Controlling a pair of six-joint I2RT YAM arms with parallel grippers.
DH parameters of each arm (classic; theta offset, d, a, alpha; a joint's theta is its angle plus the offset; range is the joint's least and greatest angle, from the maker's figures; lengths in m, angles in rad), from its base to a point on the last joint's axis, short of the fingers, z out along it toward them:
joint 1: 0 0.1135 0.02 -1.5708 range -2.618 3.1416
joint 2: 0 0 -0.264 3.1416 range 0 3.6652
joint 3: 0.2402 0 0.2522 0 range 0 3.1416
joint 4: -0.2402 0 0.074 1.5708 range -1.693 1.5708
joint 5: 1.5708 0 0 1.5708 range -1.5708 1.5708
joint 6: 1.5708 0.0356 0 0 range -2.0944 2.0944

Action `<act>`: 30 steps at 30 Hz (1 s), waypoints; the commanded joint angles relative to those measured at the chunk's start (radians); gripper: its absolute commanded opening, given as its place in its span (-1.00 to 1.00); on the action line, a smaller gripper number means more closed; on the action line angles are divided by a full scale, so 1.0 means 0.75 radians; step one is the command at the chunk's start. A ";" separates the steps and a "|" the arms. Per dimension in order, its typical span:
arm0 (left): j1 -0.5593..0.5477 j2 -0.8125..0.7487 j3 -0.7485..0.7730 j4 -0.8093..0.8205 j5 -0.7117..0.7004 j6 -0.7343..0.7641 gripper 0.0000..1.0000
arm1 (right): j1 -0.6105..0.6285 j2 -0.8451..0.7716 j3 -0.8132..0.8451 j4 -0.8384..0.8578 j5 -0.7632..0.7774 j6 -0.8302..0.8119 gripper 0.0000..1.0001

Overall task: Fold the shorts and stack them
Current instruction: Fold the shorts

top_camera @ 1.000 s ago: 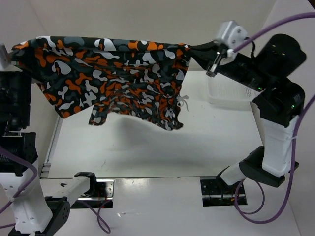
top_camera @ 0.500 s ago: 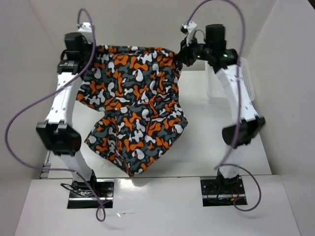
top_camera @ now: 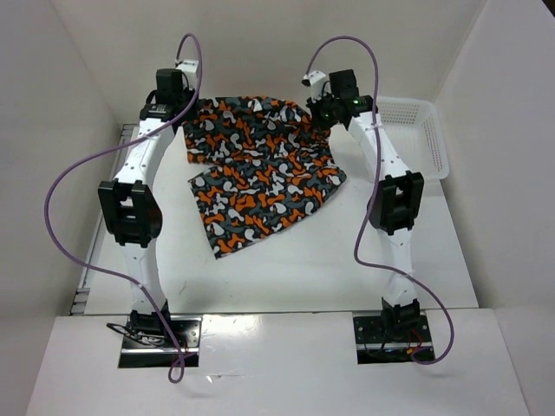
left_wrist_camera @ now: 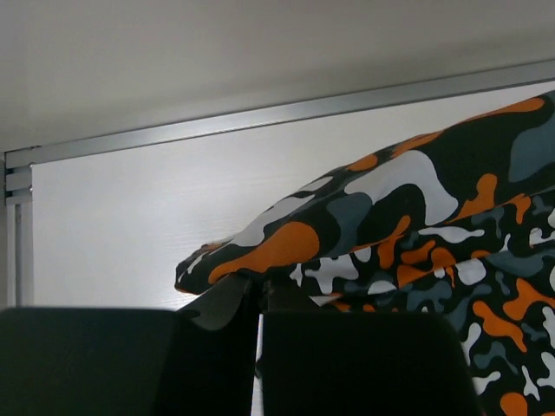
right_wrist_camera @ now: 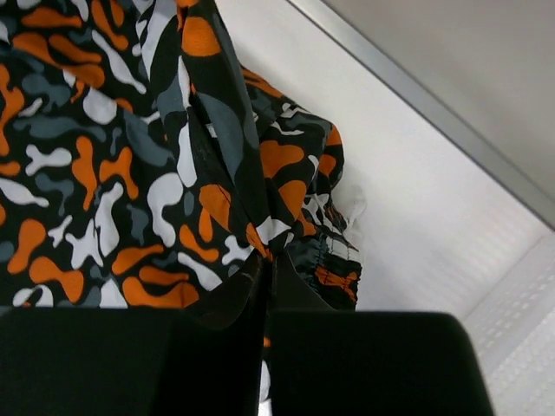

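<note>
The shorts (top_camera: 260, 169) are black with orange, grey and white camouflage blotches. Their near part lies spread on the white table, their far part is held up in the air. My left gripper (top_camera: 186, 117) is shut on their far left corner, which shows pinched between its jaws in the left wrist view (left_wrist_camera: 260, 282). My right gripper (top_camera: 319, 108) is shut on their far right corner at the waistband, seen bunched in the right wrist view (right_wrist_camera: 270, 256). Both arms are stretched far out over the table.
A white plastic basket (top_camera: 416, 134) stands at the far right of the table. A metal rail (left_wrist_camera: 260, 113) runs along the table's far edge. White walls close in on the left, back and right.
The shorts hung in the air between both grippers, stretched wide. Both arms have reached forward and down, and the shorts now lie only partly on the table, their far edge still held above it.
</note>
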 commanded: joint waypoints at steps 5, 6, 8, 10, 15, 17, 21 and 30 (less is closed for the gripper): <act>-0.075 -0.355 -0.350 0.076 -0.130 0.005 -1.00 | 0.094 -0.266 -0.281 0.183 0.239 -0.275 -0.99; -0.089 -0.410 -0.562 0.076 -0.160 0.005 -1.00 | 0.106 -0.319 -0.499 0.226 0.263 -0.331 -0.99; -0.116 -0.551 -0.747 0.033 -0.161 0.005 -1.00 | 0.149 -0.499 -0.735 0.350 0.341 -0.517 -0.99; -0.144 -0.629 -0.949 -0.081 -0.161 0.005 -1.00 | 0.149 -0.634 -1.007 0.388 0.374 -0.623 -0.99; -0.175 -0.897 -1.193 -0.243 -0.148 0.005 -1.00 | 0.086 -0.767 -1.320 0.419 0.399 -0.752 -0.99; -0.232 -0.981 -1.245 -0.337 -0.132 0.005 -1.00 | 0.086 -0.796 -1.412 0.447 0.399 -0.783 -0.99; -0.357 -1.031 -1.396 -0.470 -0.087 0.005 -0.96 | 0.098 -0.810 -1.483 0.464 0.431 -0.795 -0.99; -0.521 -1.035 -1.448 -0.601 0.005 0.005 -0.89 | 0.127 -0.931 -1.613 0.476 0.495 -0.816 -0.99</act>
